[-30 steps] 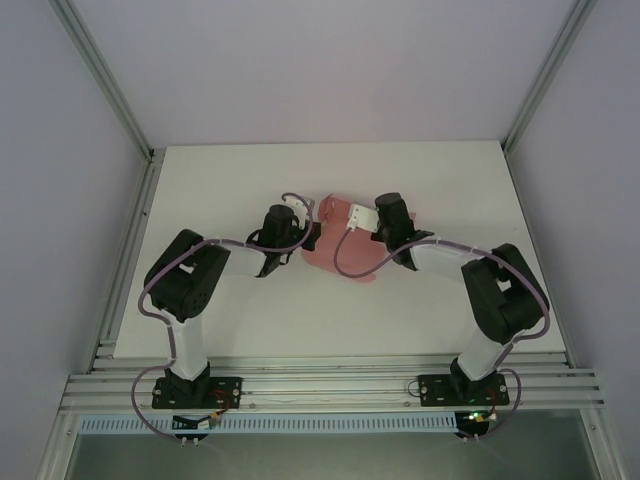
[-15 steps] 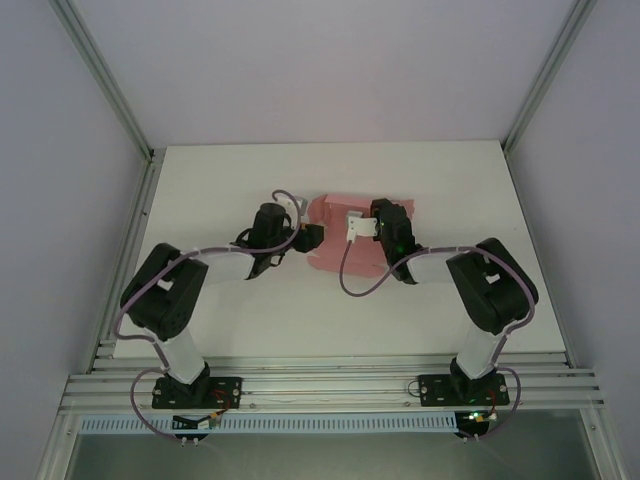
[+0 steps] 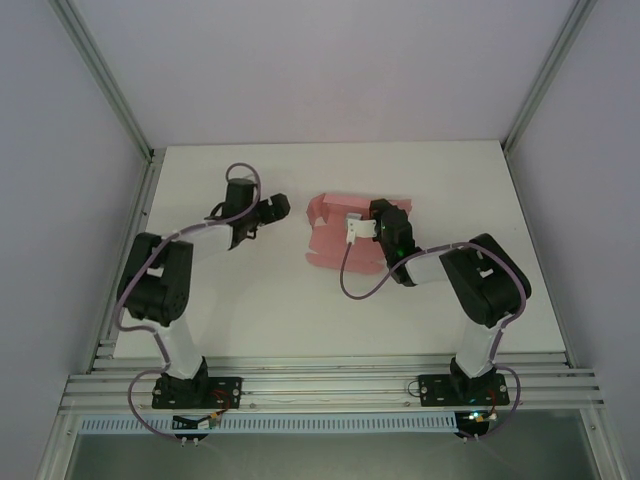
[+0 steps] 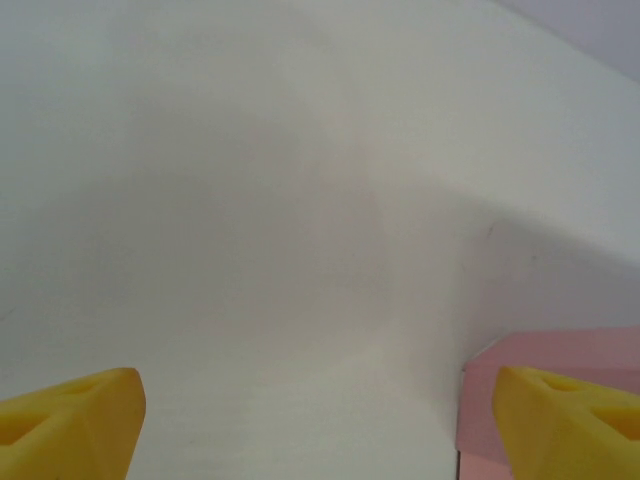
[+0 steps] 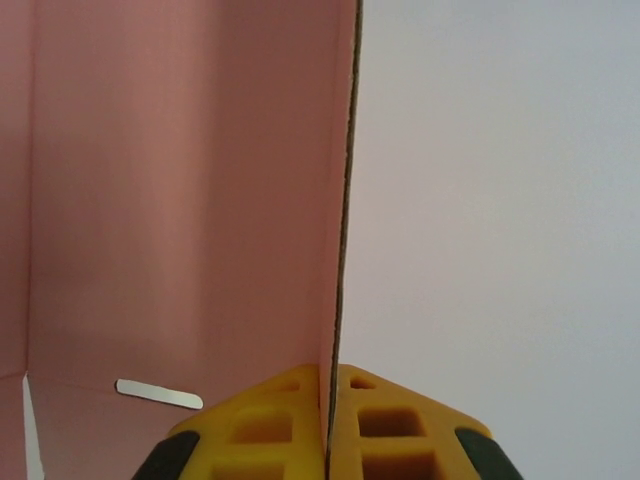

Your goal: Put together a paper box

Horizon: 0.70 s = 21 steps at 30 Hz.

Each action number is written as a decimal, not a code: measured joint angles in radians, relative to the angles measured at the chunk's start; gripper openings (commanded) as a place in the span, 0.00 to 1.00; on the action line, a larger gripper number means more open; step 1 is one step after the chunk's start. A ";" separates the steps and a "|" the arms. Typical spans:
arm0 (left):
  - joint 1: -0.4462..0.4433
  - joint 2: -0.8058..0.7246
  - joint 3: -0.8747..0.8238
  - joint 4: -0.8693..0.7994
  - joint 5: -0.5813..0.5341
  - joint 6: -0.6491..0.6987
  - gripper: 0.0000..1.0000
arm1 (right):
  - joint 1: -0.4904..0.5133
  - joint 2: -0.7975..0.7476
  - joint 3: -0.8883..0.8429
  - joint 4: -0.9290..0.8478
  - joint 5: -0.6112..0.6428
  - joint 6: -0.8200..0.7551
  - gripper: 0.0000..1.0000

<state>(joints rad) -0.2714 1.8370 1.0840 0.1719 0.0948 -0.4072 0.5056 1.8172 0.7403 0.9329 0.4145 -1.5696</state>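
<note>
One change is seen from above: the left gripper (image 3: 272, 207), formerly pressed against the pink creased paperboard box (image 3: 330, 238) at the middle of the white table (image 3: 450, 180), is now drawn off to its 9 o'clock, well apart. The right gripper (image 3: 388, 220) has its tips hidden over the box. At the left wrist, yellow fingertips (image 4: 70, 420) are spread wide and empty, with a box corner cut off at 4 o'clock. At the right wrist, pads (image 5: 270, 430) are clamped on the box's upright wall.
</note>
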 measured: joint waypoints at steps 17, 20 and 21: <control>-0.151 0.169 0.111 0.025 0.315 0.204 0.61 | -0.002 0.007 0.000 -0.044 -0.005 0.073 0.00; -0.157 0.169 0.109 0.055 0.323 0.219 0.50 | -0.002 0.010 0.000 -0.043 -0.005 0.074 0.00; -0.161 0.169 0.109 0.070 0.318 0.221 0.46 | -0.002 0.010 0.001 -0.044 -0.005 0.074 0.00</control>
<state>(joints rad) -0.4320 2.0064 1.1927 0.2420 0.4129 -0.1860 0.5037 1.8275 0.7410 0.8890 0.4095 -1.4956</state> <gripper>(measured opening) 0.526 0.055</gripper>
